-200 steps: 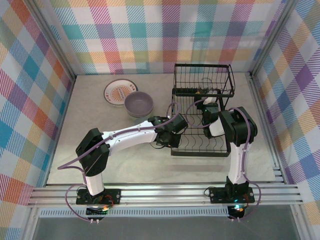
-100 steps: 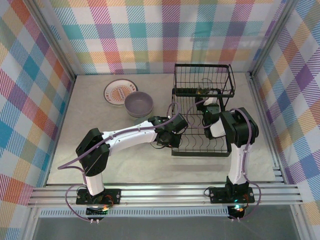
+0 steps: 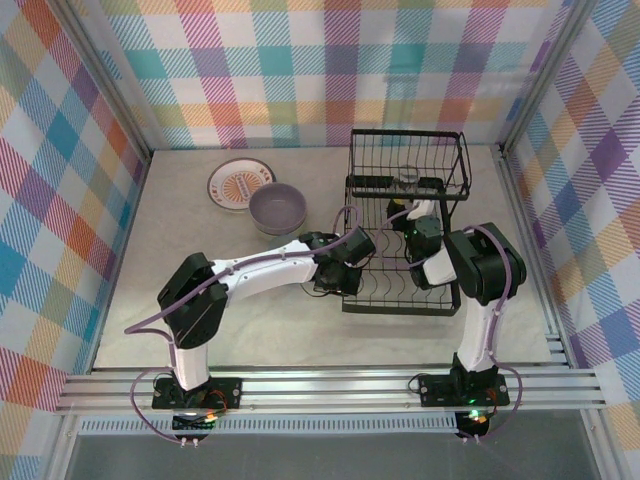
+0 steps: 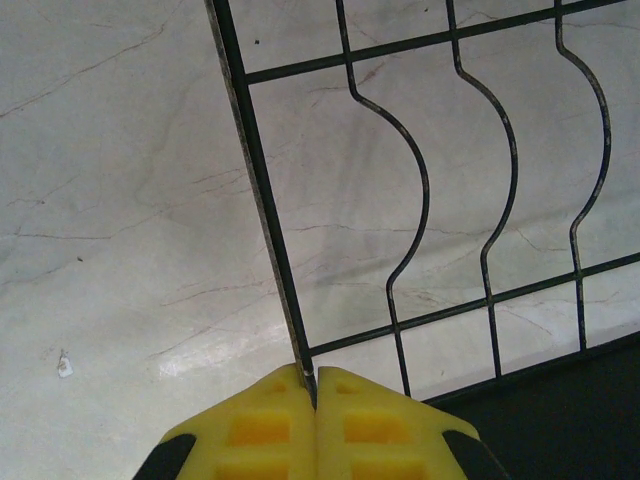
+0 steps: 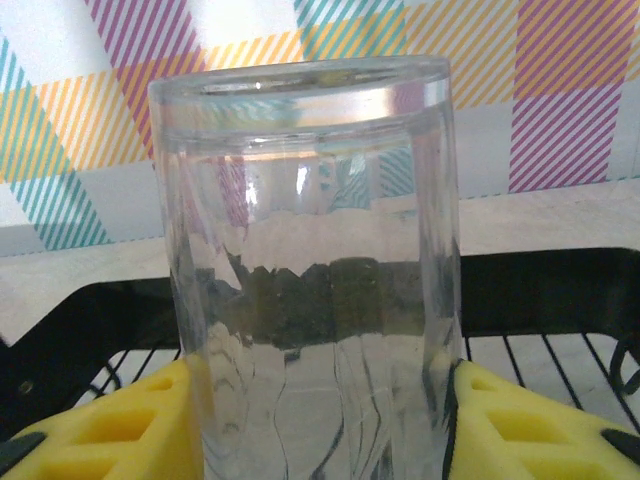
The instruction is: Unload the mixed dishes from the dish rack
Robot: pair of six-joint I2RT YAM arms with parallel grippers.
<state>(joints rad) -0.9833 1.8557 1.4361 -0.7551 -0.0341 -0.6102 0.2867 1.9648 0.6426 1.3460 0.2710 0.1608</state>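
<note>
The clear glass tumbler (image 5: 310, 280) stands upright between the yellow fingers (image 5: 510, 410) of my right gripper (image 5: 320, 400), which is shut on it. From above, the tumbler (image 3: 408, 181) sits at the black wire dish rack's (image 3: 400, 308) raised upper basket, with my right gripper (image 3: 411, 198) just in front of it. My left gripper (image 4: 315, 378) is shut on the left edge wire of the dish rack's (image 4: 262, 200) lower tray; from above my left gripper (image 3: 340, 283) is at that edge. A lavender bowl (image 3: 277, 208) and an orange sunburst plate (image 3: 240, 183) rest on the table left of the rack.
The rack's black wall (image 5: 560, 290) runs behind the tumbler. Checked walls close in the table at the back and both sides. Bare tabletop (image 3: 260, 330) lies to the left and in front of the rack.
My right gripper's fingers have closed in on the tumbler, and the right arm has drawn back slightly, so the tumbler now shows from above. The left gripper has stayed on the rack's edge.
</note>
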